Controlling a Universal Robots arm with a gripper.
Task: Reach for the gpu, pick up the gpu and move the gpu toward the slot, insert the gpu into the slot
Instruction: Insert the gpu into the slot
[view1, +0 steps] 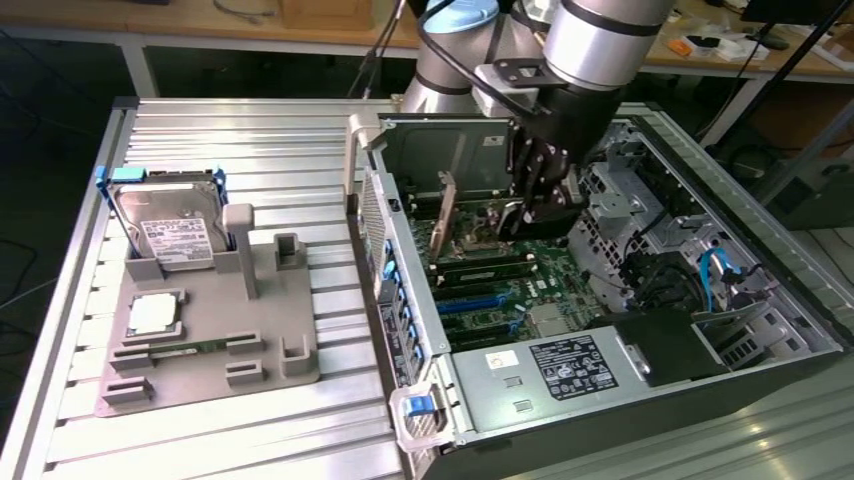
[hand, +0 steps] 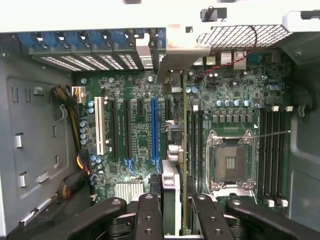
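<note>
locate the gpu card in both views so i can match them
Exterior view: the thin dark-green gpu card stands inside the case, at the jaws.
Wrist view: the card runs edge-on, held between the jaws.
Shared landmark: the long blue plastic slot.

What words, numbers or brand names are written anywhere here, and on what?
Nothing is clear enough to quote.
white label on the hard drive: printed lines, too blurred.
black label on the silver box: white print, too small.
white sticker beside it: orange mark, unreadable.
motherboard: white printing, too small.
gpu in the gripper: seen edge-on, no text showing.
</note>
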